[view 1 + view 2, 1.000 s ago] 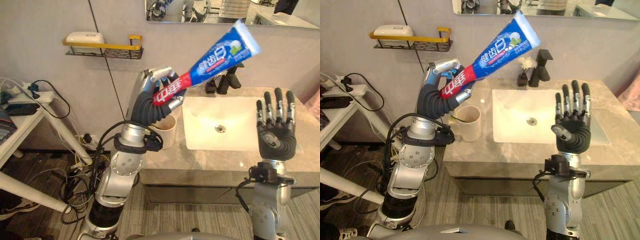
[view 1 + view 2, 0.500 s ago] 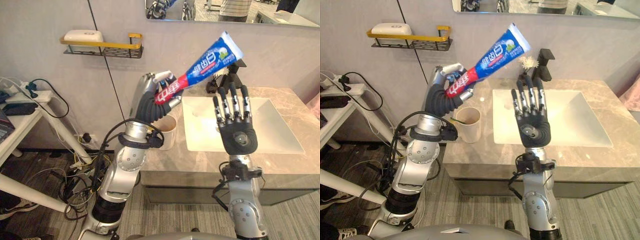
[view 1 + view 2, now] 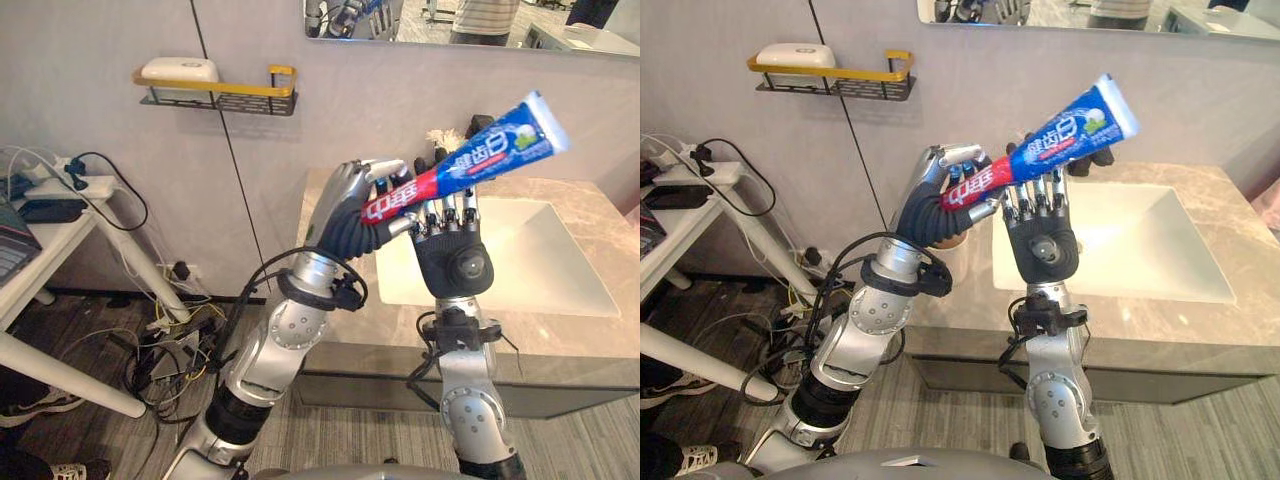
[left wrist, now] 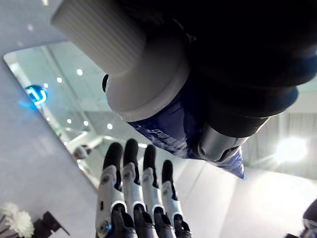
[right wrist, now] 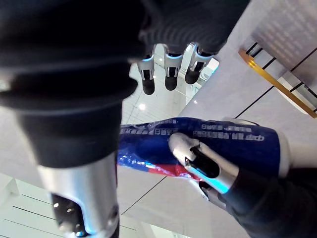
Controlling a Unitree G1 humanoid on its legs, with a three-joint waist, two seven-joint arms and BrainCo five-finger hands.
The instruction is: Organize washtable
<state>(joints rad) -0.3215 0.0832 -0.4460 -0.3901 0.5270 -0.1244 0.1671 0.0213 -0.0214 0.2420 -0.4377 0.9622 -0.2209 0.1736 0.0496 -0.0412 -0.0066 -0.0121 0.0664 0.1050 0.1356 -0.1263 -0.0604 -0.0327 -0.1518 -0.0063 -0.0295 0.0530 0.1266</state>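
My left hand (image 3: 348, 208) is raised over the counter's left end, shut on the red lower part of a red and blue toothpaste tube (image 3: 487, 155). The tube slants up to the right, its white ribbed cap (image 4: 99, 32) at the hand end. My right hand (image 3: 455, 262) is open with its fingers (image 5: 168, 74) straight up, palm towards me. It stands right behind the tube (image 5: 198, 144), fingertips at the tube's middle; whether they touch it I cannot tell.
A white sink basin (image 3: 560, 262) is set in the marble counter (image 3: 380, 325), with a dark tap and small white flowers (image 3: 440, 138) at the back. A yellow-railed wall shelf (image 3: 220, 92) holds a white soap (image 3: 180, 68). A white side table (image 3: 50, 225) and cables stand at the left.
My right hand has swung left from over the basin's right side to just behind the tube. My left hand has carried the tube rightwards and tilted it flatter. The camera shifted slightly.
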